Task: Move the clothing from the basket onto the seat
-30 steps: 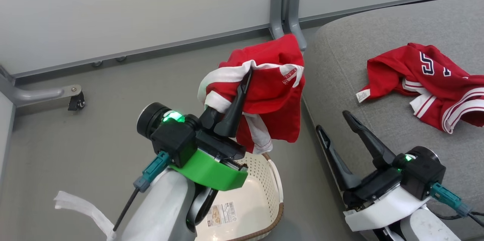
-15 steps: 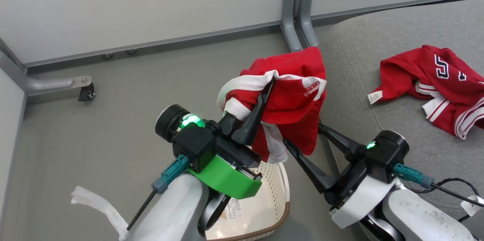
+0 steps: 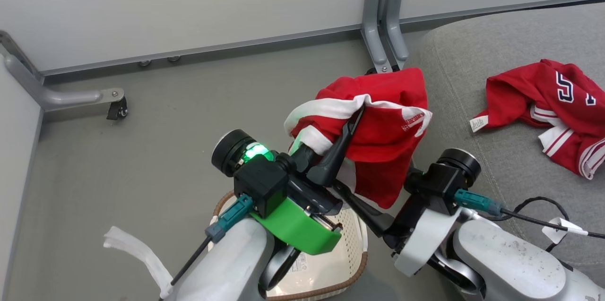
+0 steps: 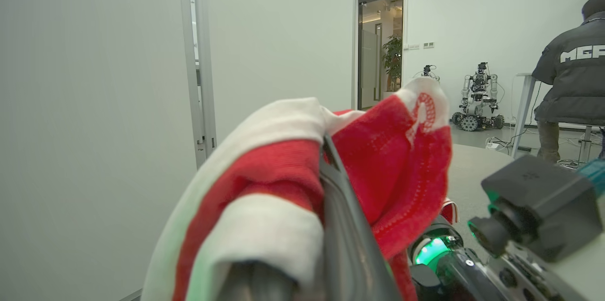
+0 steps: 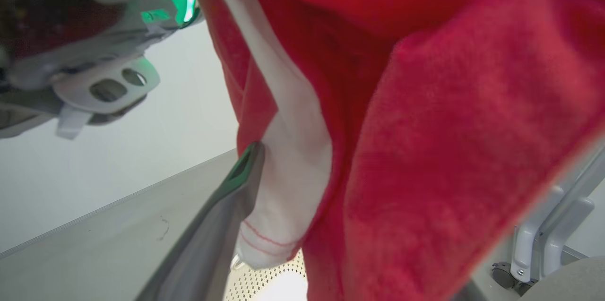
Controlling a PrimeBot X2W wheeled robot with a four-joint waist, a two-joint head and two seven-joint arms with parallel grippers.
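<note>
- Basket: on the floor near the seat's left edge. The left arm covers most of it, and the bottom of the head view cuts it off. A stretch of brown rim and perforated wall shows.
- Right gripper: one finger runs under the hanging cloth, while the other is hidden behind it.
- Jersey: cut off by the right edge of the head view. Its numerals are only partly readable.
- Both wrist views: the cloth is very close and blurred. A seated person, back turned, is cut off at the right edge of the left wrist view.
- Garment: held in the air above the floor, over the basket's far side and just beside the rounded left edge of the seat. It is bunched, and its long axis runs from the grip down to a loose hem that points at the basket.
- The jersey lies crumpled on the seat, well in from the left edge. Its long axis runs left to right, its numerals face up and its white tag points towards the left edge.
- Left gripper: closed, pinching the garment's white-striped band.
- Right gripper: jaws fully apart and clamping nothing. The hanging cloth lies between its fingers, and one finger touches the white trim.
</note>
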